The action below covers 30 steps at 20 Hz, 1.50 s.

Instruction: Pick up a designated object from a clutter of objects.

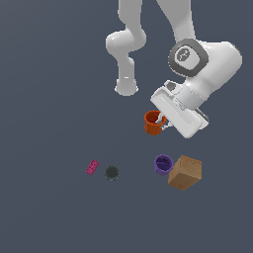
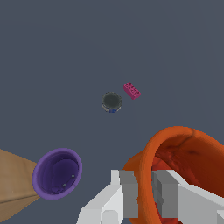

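The orange-red ribbed cup (image 1: pixel 152 123) hangs tilted under the white hand, apart from the other items in the clutter. My gripper (image 1: pixel 162 122) is shut on its rim. In the wrist view the cup (image 2: pixel 188 151) fills the near corner, and my gripper (image 2: pixel 144 186) pinches its wall with one finger (image 2: pixel 127 190) outside and the other inside the cup. The floor looks well below the cup.
A purple cup (image 1: pixel 162 164) (image 2: pixel 57 173) stands touching or nearly touching a tan box (image 1: pixel 185 172) (image 2: pixel 13 186). Toward the exterior view's left lie a small dark round cup (image 1: pixel 111 172) (image 2: pixel 111 101) and a tiny pink studded brick (image 1: pixel 92 167) (image 2: pixel 131 91).
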Each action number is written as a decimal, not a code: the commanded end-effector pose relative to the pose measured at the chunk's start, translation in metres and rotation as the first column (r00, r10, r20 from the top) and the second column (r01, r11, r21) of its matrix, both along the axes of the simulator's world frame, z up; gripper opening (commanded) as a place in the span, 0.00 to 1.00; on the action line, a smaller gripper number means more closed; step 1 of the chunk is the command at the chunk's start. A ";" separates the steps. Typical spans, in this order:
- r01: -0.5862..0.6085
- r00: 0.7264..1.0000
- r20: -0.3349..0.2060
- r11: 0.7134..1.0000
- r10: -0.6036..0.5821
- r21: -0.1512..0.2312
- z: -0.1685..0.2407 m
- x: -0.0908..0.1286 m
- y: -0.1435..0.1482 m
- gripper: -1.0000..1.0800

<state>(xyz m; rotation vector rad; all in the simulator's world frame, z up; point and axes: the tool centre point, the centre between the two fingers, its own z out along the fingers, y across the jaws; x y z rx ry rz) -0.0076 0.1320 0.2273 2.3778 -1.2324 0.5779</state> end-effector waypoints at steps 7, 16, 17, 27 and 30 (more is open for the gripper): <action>0.001 1.000 0.002 1.000 -0.001 -0.001 0.069 -0.010 -0.039 0.00; 0.002 1.000 0.007 1.000 -0.002 -0.003 0.137 -0.020 -0.074 0.00; 0.002 1.000 0.007 1.000 -0.002 -0.004 0.143 -0.021 -0.077 0.00; -0.001 1.000 0.008 1.000 0.001 -0.005 0.180 -0.025 -0.093 0.00; -0.001 1.000 0.008 1.000 0.001 -0.005 0.181 -0.025 -0.093 0.00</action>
